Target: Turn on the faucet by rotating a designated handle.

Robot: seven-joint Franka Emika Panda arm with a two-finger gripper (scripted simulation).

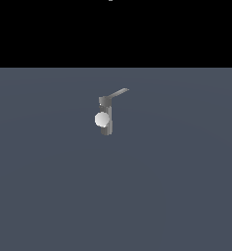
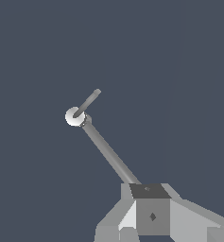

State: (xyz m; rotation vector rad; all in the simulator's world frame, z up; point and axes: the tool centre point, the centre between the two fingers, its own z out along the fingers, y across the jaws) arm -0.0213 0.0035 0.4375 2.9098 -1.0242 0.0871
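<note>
Oddly, the faucet (image 1: 105, 117) stands alone, its handle (image 1: 118, 92) sticking sideways for pushing; the pincer (image 2: 151, 222) hangs well above, and whether it's clenched I cannot tell.

Dark grey faucet (image 1: 106, 117), whitish ball (image 1: 102, 119), light grey handle (image 1: 118, 92), slate-blue floor (image 1: 176, 186)

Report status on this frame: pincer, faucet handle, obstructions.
Pincer partly in wrist view, clear of faucet, open or shut unclear. Handle untouched, projecting from post top. Nothing in the way.
</note>
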